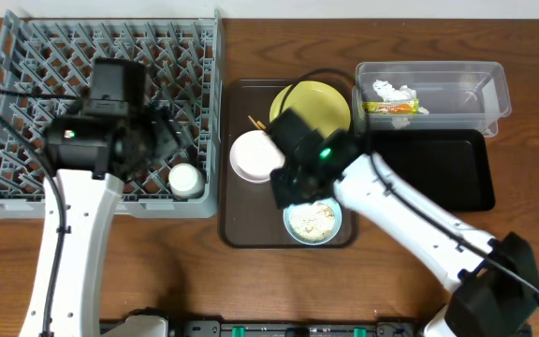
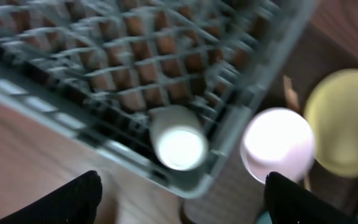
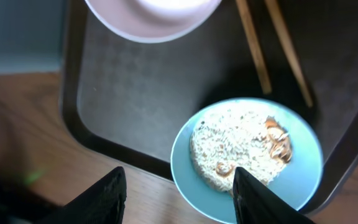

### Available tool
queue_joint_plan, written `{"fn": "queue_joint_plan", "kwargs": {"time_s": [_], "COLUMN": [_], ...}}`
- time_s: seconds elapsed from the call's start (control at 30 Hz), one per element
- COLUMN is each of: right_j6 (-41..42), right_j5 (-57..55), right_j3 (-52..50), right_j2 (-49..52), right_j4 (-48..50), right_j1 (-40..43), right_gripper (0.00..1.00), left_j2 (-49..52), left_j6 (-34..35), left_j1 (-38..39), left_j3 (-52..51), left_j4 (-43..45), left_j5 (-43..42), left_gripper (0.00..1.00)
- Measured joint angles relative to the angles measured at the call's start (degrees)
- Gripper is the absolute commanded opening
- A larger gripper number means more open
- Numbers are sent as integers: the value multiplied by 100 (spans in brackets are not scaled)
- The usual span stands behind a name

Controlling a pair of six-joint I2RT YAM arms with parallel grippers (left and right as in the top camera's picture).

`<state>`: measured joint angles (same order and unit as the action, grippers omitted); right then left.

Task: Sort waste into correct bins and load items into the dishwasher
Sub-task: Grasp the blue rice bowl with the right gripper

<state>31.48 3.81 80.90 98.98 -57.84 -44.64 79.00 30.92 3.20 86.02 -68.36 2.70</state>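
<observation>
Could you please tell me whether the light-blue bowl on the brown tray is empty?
No, the light-blue bowl holds a heap of white rice with a few brownish bits on it.

The left arm (image 1: 68, 234) and right arm (image 1: 410, 220) are white tubes with chunky black joints and thin black cables (image 1: 59, 211). A green light (image 1: 326, 153) glows on the right arm's joint.

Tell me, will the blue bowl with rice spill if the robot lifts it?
Probably only if it tilts: the rice lies loose in the shallow light-blue bowl, so it could slide out. The bowl looks stiff and smooth, so a pinch on its rim might slip. The rice covers most of the bowl, so it is likely heavier than it looks and may tip.
</observation>
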Motion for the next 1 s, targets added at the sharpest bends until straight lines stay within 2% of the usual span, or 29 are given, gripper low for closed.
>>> {"fn": "queue_joint_plan", "kwargs": {"time_s": [0.23, 0.33, 0.4, 0.43, 0.73, 0.83, 0.9, 0.93, 1.0], "right_j6": [138, 26, -63, -94, -122, -164, -197, -184, -199], "right_j5": [-492, -501, -463, -437, -382, -378, -374, -363, -345], "right_j3": [-149, -146, -153, -160, -195, -195, -195, -195, -195], "right_j2": [186, 614, 949, 1069, 1200, 1217, 1270, 1327, 1423], "right_j4": [22, -4, -17, -33, -57, -55, -44, -33, -35], "right_j1": [-581, -680, -708, -710, -713, -713, -713, -713, -708], "right_gripper": [52, 44, 32, 30, 26, 18, 10, 2, 1], "left_j2": [0, 0, 0, 0, 0, 0, 0, 0, 0], "left_j6": [42, 42, 42, 42, 42, 42, 42, 42, 42], "left_j1": [-557, -601, -601, -601, -601, -601, -601, -601, -601], "left_j3": [0, 0, 0, 0, 0, 0, 0, 0, 0], "left_j4": [-199, -232, -256, -275, -319, -319, -319, -319, -319], "left_j5": [337, 374, 374, 374, 374, 376, 380, 389, 400], "left_gripper": [84, 84, 84, 84, 84, 84, 84, 85, 84]}}
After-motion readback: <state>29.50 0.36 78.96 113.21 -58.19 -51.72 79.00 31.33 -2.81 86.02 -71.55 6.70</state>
